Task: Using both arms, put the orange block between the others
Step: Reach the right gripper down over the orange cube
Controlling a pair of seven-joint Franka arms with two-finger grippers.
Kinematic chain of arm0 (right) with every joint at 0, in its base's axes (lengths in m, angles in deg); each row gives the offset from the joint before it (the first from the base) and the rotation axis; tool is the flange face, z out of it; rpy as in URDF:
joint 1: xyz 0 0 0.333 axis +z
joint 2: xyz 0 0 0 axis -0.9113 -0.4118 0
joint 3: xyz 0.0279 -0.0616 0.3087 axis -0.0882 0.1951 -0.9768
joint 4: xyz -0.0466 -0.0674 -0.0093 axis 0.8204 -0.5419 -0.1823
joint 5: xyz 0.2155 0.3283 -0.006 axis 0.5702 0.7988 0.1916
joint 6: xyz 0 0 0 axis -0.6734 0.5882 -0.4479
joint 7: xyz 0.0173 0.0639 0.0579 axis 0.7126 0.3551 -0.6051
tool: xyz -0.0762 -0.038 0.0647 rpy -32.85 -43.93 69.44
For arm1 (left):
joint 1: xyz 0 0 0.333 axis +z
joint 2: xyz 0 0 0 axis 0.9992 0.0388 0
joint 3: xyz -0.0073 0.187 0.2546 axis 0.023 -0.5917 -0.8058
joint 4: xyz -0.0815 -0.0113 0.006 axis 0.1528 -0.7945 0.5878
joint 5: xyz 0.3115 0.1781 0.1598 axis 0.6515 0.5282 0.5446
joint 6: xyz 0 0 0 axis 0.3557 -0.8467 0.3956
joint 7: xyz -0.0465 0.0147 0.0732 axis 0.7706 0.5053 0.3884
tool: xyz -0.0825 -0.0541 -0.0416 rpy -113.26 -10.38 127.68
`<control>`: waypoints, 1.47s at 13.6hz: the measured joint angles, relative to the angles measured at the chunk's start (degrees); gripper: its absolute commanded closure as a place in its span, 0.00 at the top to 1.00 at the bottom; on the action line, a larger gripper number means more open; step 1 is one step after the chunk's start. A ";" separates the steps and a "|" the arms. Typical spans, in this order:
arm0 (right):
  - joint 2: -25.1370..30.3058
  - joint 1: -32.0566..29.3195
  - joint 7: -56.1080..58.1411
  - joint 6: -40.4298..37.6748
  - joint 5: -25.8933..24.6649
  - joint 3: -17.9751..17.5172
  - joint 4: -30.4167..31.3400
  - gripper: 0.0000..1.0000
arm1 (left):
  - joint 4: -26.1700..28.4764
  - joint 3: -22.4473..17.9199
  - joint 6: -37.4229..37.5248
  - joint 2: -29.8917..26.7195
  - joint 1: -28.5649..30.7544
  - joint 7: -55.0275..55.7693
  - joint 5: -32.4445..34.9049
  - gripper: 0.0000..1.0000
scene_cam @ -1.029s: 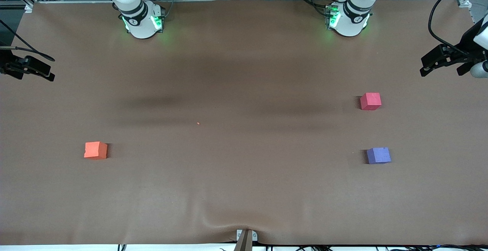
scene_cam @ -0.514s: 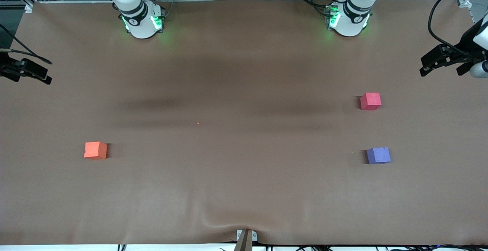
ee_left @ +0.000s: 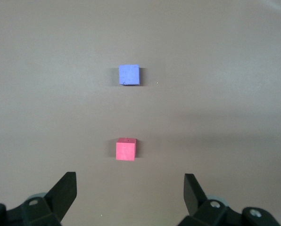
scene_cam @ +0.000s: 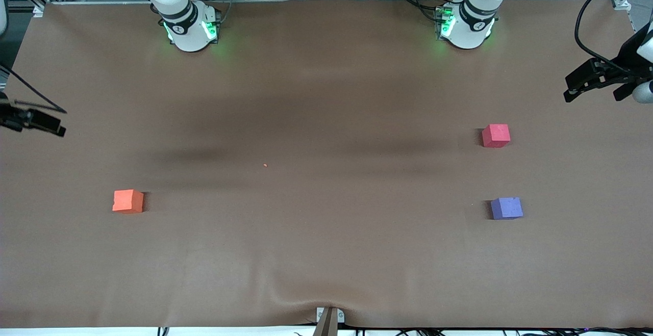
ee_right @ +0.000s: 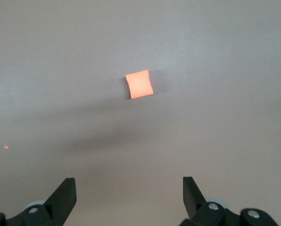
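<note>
Currently both grippers empty, fingers apart: left gripper (ee_left: 127,195) above pinkish-red cube (ee_left: 126,149); right gripper (ee_right: 128,195) above orange block (ee_right: 139,84)

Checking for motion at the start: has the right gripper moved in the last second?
Yes. The right gripper has shifted lower in the front view, toward the orange block, which lies untouched.

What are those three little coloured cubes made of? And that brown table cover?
Orange block, pinkish-red cube and purple-blue cube: probably foam, with matte, glare-free faces and the orange one's sides slightly pinched. Brown table cover: a thin matte sheet, perhaps paper or fabric, since it wrinkles.
</note>
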 measured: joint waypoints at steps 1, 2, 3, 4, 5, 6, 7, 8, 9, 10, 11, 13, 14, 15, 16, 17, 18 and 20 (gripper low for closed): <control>-2.01 -0.31 0.00 2.25 0.00 0.00 -0.08 1.00 | -0.03 0.00 0.01 0.03 0.00 0.00 0.00 1.00; -4.44 -0.35 0.00 4.88 0.00 -0.04 -0.11 1.00 | -0.06 0.00 0.02 0.05 0.00 0.00 0.00 1.00; -7.34 -0.30 0.00 7.81 0.00 -0.18 -0.23 1.00 | -0.10 0.00 0.03 0.09 0.00 0.00 0.00 1.00; -10.42 -0.26 0.00 10.68 0.00 -0.36 -0.50 1.00 | -0.13 0.00 0.04 0.12 0.00 0.00 0.00 1.00; -13.38 -0.21 -0.03 12.82 0.00 -0.49 -0.96 1.00 | -0.14 0.00 0.07 0.17 0.00 0.00 0.00 1.00; -16.14 -0.12 -0.05 14.19 0.00 -0.58 -1.49 1.00 | -0.14 0.00 0.09 0.25 0.00 0.00 0.00 1.00; -18.27 -0.05 -0.07 15.14 0.00 -0.65 -1.84 1.00 | -0.15 0.00 0.09 0.33 0.00 0.00 0.00 1.00; -20.21 -0.14 -0.08 16.66 0.00 -0.61 -2.09 1.00 | -0.15 0.00 0.09 0.41 0.00 0.00 0.00 1.00; -22.13 -0.58 -0.05 19.02 0.00 -0.48 -2.14 1.00 | -0.16 0.00 0.09 0.46 0.00 0.00 -0.24 1.00; -24.28 -1.49 0.83 21.81 0.00 -0.31 -2.17 1.00 | -0.16 0.00 0.11 0.53 0.01 0.00 -0.92 1.00; -26.66 -2.85 3.39 25.31 0.17 -0.23 -2.18 1.00 | -0.16 0.00 0.12 0.70 0.00 0.00 -1.47 1.00; -30.56 -5.39 8.67 30.92 2.84 -0.19 -2.24 1.00 | -0.16 0.01 0.12 1.10 0.00 0.00 -1.91 1.00; -31.48 -5.80 9.90 31.87 4.00 -0.20 -2.27 1.00 | -0.16 0.01 0.12 1.22 0.00 0.00 -1.95 1.00; -31.73 -5.63 10.23 31.97 4.36 -0.46 -2.35 1.00 | -0.17 0.01 0.12 1.27 0.00 0.00 -1.96 1.00; -31.78 -4.96 10.24 31.97 4.39 -0.89 -2.44 1.00 | -0.17 0.01 0.12 1.28 0.01 0.00 -1.96 1.00; -31.85 -3.81 10.24 32.01 4.40 -1.19 -2.51 1.00 | -0.18 0.01 0.12 1.31 0.01 0.00 -1.97 1.00; -32.04 -2.37 10.24 32.66 4.41 -1.35 -2.54 1.00 | -0.18 0.01 0.12 1.40 0.01 0.00 -1.97 1.00; -32.80 0.49 10.20 35.29 4.43 -1.40 -2.54 1.00 | -0.18 0.01 0.12 1.61 0.01 0.00 -1.97 1.00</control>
